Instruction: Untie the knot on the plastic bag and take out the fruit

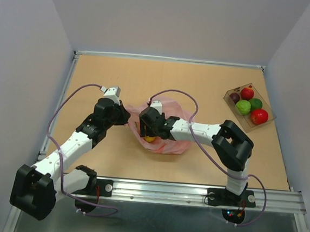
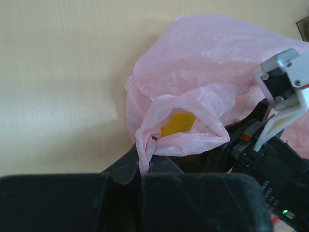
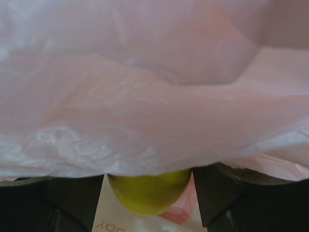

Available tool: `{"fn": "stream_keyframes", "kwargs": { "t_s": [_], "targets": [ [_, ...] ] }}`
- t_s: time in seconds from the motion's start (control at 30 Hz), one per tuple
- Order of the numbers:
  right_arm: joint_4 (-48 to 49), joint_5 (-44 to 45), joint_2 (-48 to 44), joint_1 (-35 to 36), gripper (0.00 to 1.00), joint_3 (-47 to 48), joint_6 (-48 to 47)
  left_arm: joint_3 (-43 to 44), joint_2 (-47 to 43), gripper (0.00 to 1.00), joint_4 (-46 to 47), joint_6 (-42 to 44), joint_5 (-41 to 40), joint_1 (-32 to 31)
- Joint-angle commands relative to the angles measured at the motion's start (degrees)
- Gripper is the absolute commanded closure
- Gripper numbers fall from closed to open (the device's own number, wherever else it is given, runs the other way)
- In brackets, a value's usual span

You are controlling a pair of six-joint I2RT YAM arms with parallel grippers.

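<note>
The pink plastic bag [image 2: 212, 63] lies mid-surface [image 1: 120, 75], already untied. The step in hand appears to be lifting out the last fruit. The left tool [image 2: 145, 170] is clamped on a twisted strip of the bag's rim, holding the mouth open. The right tool [image 3: 148, 205] reaches inside, its fingers closing around the yellow lemon [image 3: 147, 191]. The next move likely calls for a clean withdrawal through the mouth without snagging the crinkly film, toward the clear box [image 1: 262, 124] where other fruit lies.
</note>
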Motion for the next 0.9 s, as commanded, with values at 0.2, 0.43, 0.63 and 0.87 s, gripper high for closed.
{"fn": "stream_keyframes", "kwargs": {
  "t_s": [0.2, 0.43, 0.63, 0.87],
  "targets": [
    [6.2, -2.4, -8.3, -0.1, 0.7, -3.7, -4.7, 3.6, 1.5, 0.95, -2.1, -0.9, -12.4, -0.2],
    [5.3, -10.8, -18.6, 0.0, 0.73, -8.4, -14.1, 8.8, 7.0, 0.96, -4.9, -1.6, -15.6, 1.9],
    [0.5, -7.3, -29.3, -0.6, 0.73, -5.9, -20.0, 11.7, 8.1, 0.96, -5.4, 1.2, -17.4, 4.0],
    [-3.7, 5.2, -33.9, -14.3, 0.74, -1.9, -22.5, 9.3, 3.9, 0.96, -4.0, 4.0, -16.6, 4.0]
  ]
}}
